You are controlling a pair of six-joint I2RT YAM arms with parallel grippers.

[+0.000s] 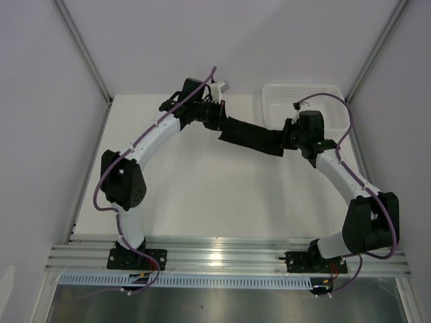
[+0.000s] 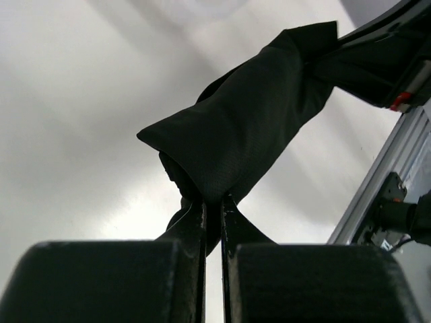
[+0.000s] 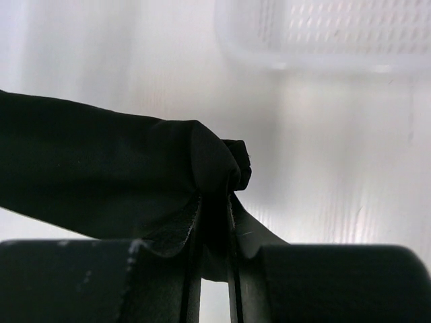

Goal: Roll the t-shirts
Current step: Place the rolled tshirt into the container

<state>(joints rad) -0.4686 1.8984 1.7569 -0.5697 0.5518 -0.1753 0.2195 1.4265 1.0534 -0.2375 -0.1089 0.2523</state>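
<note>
The black t-shirt is a long rolled bundle stretched between my two grippers at the back of the table. My left gripper is shut on its left end; in the left wrist view the fabric rises from the pinched fingertips. At the bundle's right end my right gripper is shut on the cloth. The right wrist view shows the roll running off to the left from the closed jaws. No label shows.
A white plastic mesh basket stands at the back right, just behind the right gripper, and fills the top of the right wrist view as the basket. White walls and metal posts enclose the table. The aluminium rail runs along the near edge.
</note>
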